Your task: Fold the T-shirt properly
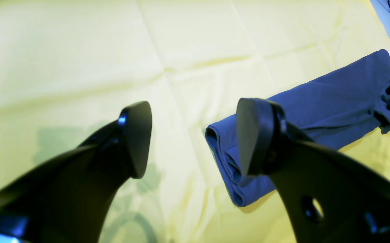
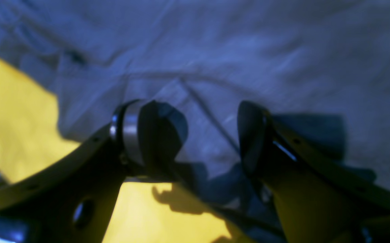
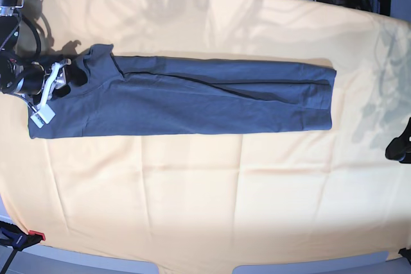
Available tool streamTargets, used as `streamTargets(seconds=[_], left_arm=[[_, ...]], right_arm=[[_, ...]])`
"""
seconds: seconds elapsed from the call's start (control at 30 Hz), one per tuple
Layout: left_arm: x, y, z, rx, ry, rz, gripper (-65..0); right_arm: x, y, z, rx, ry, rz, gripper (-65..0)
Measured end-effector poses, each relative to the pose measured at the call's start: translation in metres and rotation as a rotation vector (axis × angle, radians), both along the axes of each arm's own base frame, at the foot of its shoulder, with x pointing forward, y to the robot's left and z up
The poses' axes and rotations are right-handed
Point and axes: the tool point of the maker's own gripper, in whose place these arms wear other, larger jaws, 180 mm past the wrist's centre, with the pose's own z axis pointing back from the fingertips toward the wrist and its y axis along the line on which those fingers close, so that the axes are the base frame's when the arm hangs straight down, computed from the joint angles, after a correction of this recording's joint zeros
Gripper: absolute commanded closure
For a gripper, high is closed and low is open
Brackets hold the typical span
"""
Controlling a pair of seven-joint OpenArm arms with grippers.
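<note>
the plain dark slate blue-grey cotton t-shirt (image 3: pixel 186 97) lies as a long narrow band across the upper middle of the tabletop, on the orange-yellow cloth (image 3: pixel 205 190), sides already folded inward, collar end toward the base view's left.

right gripper (image 2: pixel 211 135): jaws spread apart, poised over the collar end with wrinkled fabric directly beneath and between them; nothing is pinched. in the base view it sits at the garment's left edge (image 3: pixel 54 85).

left gripper (image 1: pixel 193 138): jaws likewise spread and empty, hanging above bare cloth, just beside the hem end of the band (layered fold edges show plainly there). in the base view only a dark part of this arm shows at the right edge, apart from the shirt.

assessment: lengthwise folding appears done; the crosswise fold remains. to do it well, the right jaws should take all layers at the collar end, not merely the top ply, and carry them squarely toward the hem so the edges line up. the left side could pin the hem against sliding.
</note>
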Motion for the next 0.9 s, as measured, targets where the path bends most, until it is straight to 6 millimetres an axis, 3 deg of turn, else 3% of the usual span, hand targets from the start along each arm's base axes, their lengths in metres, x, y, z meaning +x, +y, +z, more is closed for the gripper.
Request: streamTargets(seconds=[0.07, 0.13, 0.3, 0.7, 0.9], left_arm=[[0.0, 0.0, 0.0, 0.0, 0.0, 0.0, -41.1], [0.0, 0.0, 0.0, 0.0, 0.0, 0.0, -41.1], [0.0, 0.0, 0.0, -0.001, 0.0, -0.001, -41.1], [-0.002, 0.0, -0.002, 0.004, 0.014, -0.007, -41.1], [-0.008, 0.0, -0.013, 0.004, 0.048, -0.008, -41.1]], right_arm=[[0.0, 0.001, 0.001, 0.009, 0.001, 0.002, -38.9], [0.0, 0.001, 0.001, 0.009, 0.001, 0.002, -32.9], [0.0, 0.0, 0.0, 0.002, -0.002, 0.0, 0.0], [0.015, 0.005, 0.011, 0.053, -0.087, -0.028, 0.0], [0.036, -0.001, 0.023, 0.042, -0.218, -0.071, 0.0]])
